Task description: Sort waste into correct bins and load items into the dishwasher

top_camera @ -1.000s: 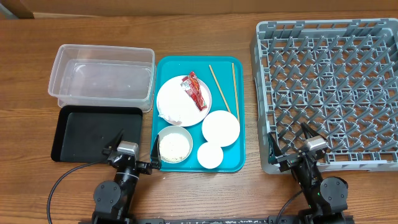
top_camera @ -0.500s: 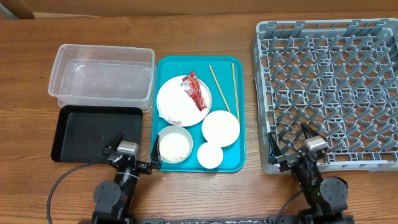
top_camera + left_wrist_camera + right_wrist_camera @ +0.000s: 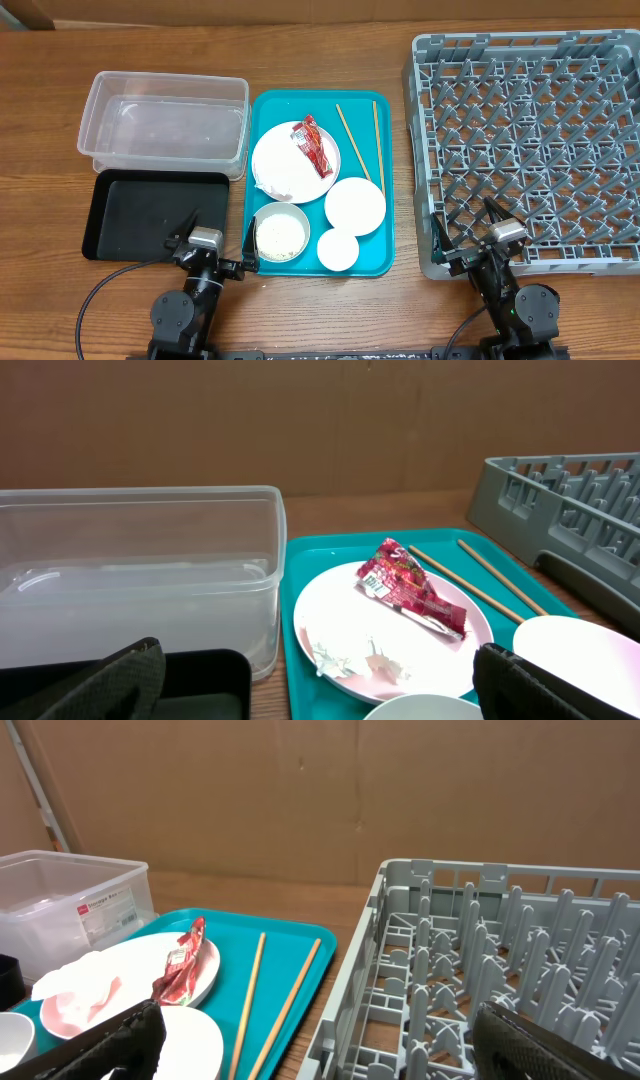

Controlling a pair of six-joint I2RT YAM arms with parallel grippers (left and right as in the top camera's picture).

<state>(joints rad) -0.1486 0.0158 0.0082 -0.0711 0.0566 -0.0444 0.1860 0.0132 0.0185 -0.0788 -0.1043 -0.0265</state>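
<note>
A red snack wrapper (image 3: 313,145) and a crumpled white tissue (image 3: 345,657) lie on the large white plate (image 3: 285,165). Beside it are a smaller plate (image 3: 355,206), a bowl of rice (image 3: 281,232), a small cup (image 3: 338,250) and two chopsticks (image 3: 352,143). The clear tub (image 3: 165,122) and the black tray (image 3: 155,213) sit at the left, the grey dish rack (image 3: 530,140) at the right. My left gripper (image 3: 217,232) stands open near the bowl, holding nothing. My right gripper (image 3: 466,228) stands open at the rack's near left corner, also holding nothing.
The dishes and chopsticks all rest on a teal serving tray (image 3: 385,262) between the bins and the rack. A brown cardboard wall (image 3: 300,790) closes off the back of the wooden table (image 3: 50,280).
</note>
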